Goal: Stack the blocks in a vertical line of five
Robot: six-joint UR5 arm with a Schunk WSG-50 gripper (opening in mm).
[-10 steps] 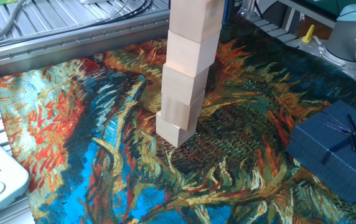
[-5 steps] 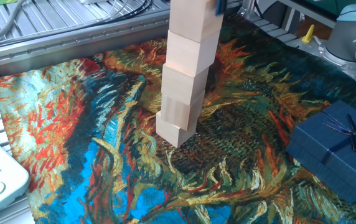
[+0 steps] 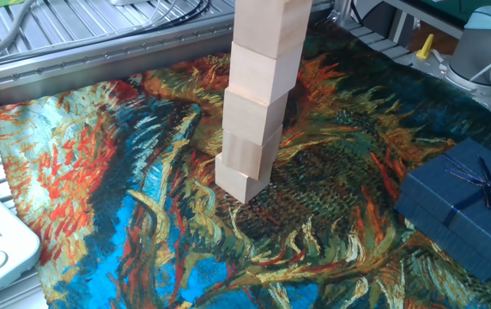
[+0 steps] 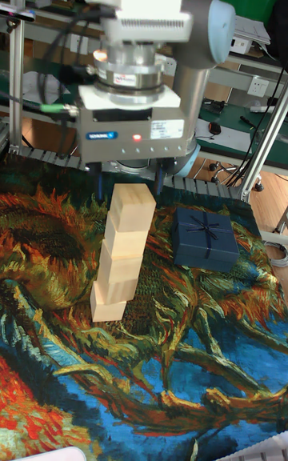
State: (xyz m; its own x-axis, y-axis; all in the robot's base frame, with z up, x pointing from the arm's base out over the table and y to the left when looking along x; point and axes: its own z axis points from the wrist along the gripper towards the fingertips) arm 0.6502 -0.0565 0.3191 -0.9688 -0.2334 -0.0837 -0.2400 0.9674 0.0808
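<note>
Your tool (image 4: pixel 130 182) hangs directly over the stack of blocks (image 4: pixel 118 254), fingers spread wide and straddling the upper edge of the top block (image 4: pixel 132 206) without gripping it. The column stands upright on the painted cloth (image 3: pixel 142 223) covering the counter, left of the dark blue gift box (image 4: pixel 206 238). Its long axis runs vertically, leaning slightly, with blocks twisted a little against each other. Retreat should go straight up.

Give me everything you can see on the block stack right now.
The stack is pale, smooth wooden cubes standing on the painted cloth, each twisted slightly off the one below. Five show in the tall view; the fixed view cuts off the top. The open gripper hangs just above, fingers flanking the top block without clear contact.
</note>
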